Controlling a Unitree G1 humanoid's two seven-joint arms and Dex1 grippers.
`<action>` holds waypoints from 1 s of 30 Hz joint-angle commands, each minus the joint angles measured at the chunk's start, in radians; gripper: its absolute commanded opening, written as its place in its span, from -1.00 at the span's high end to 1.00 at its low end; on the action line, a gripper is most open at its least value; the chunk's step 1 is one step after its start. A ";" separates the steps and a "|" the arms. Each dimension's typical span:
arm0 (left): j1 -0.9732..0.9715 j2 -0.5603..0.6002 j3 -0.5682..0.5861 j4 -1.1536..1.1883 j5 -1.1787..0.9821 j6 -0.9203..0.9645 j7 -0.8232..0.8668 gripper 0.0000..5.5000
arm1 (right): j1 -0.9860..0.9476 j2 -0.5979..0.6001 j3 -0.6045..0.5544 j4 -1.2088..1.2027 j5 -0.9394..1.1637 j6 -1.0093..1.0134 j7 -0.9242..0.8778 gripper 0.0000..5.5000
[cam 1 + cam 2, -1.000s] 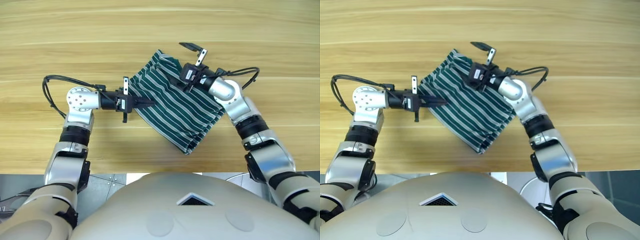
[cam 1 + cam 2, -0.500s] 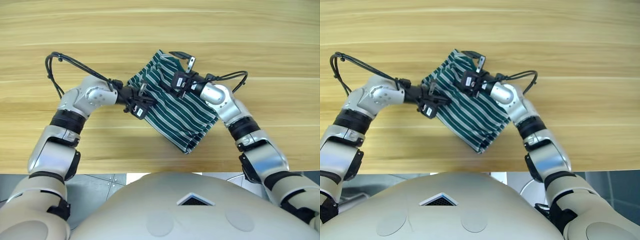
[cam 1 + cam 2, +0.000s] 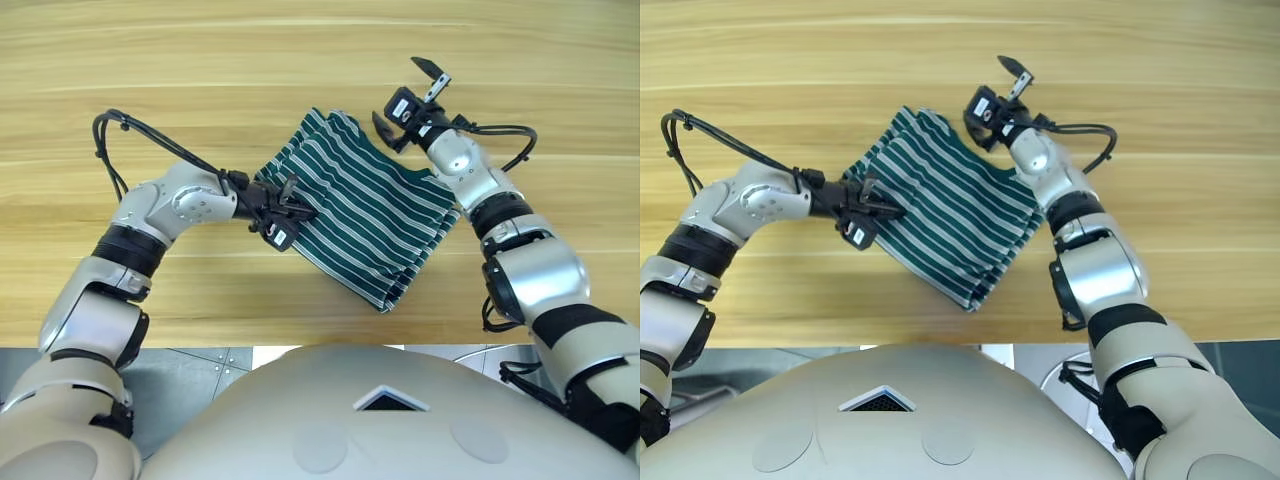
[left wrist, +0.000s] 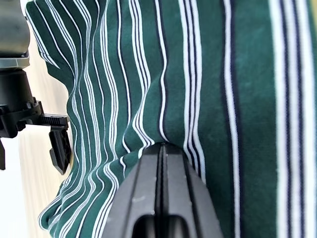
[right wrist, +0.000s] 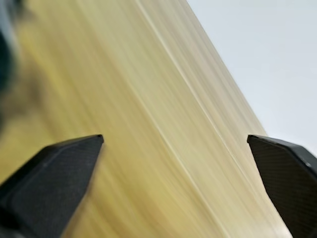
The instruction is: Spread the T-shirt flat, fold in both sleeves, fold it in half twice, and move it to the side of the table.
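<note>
The green, white-striped T-shirt (image 3: pixel 360 210) lies folded into a small rectangle, set diagonally on the wooden table (image 3: pixel 150 60). My left gripper (image 3: pixel 300 212) is shut, its tip pushed into the shirt's left edge. In the left wrist view the closed fingers (image 4: pixel 161 168) dig into puckered cloth (image 4: pixel 208 74). My right gripper (image 3: pixel 403 95) stands wide open just past the shirt's far right corner, off the cloth. Between its fingertips the right gripper (image 5: pixel 174 139) has nothing but table.
Bare wood surrounds the shirt on all sides, with wide room to the far left and far right. The table's front edge (image 3: pixel 250 345) runs close below the shirt's near corner. Black cables (image 3: pixel 120 135) loop off my left wrist.
My right gripper has come off the shirt and swung back and right, fingers wide apart. The left gripper stays at the shirt's edge. The shirt has shifted slightly right.
</note>
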 commanded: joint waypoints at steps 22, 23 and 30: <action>0.055 0.127 0.229 -0.129 -0.134 0.097 0.161 0.99 | 0.550 -0.436 -0.194 -0.662 0.328 -0.304 0.555 -0.96; 0.059 0.124 0.230 -0.122 -0.136 0.100 0.168 0.99 | 0.586 -0.457 -0.196 -0.688 0.342 -0.302 0.586 -0.96; 0.051 0.100 0.220 -0.054 -0.121 0.099 0.204 0.99 | 0.647 -0.483 -0.220 -0.777 0.376 -0.279 0.641 -0.96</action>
